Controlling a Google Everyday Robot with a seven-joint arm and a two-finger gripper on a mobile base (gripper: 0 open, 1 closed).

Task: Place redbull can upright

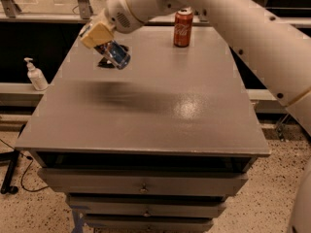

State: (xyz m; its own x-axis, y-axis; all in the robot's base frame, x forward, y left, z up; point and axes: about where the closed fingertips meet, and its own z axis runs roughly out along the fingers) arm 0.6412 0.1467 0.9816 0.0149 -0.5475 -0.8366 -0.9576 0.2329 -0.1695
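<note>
My gripper (pixel 103 41) hangs above the far left part of the grey table (pixel 146 110). It is shut on the redbull can (pixel 115 55), a slim blue and silver can. The can is tilted, with one end pointing down and to the right, and it is held in the air above the table top. The tan fingers (pixel 96 35) cover the can's upper end. My white arm reaches in from the upper right.
A red cola can (pixel 183 27) stands upright at the table's far edge. A dark flat packet (pixel 108 62) lies on the table behind the held can. A white pump bottle (pixel 35 75) stands on a ledge to the left. Drawers (pixel 143 183) sit under the table top.
</note>
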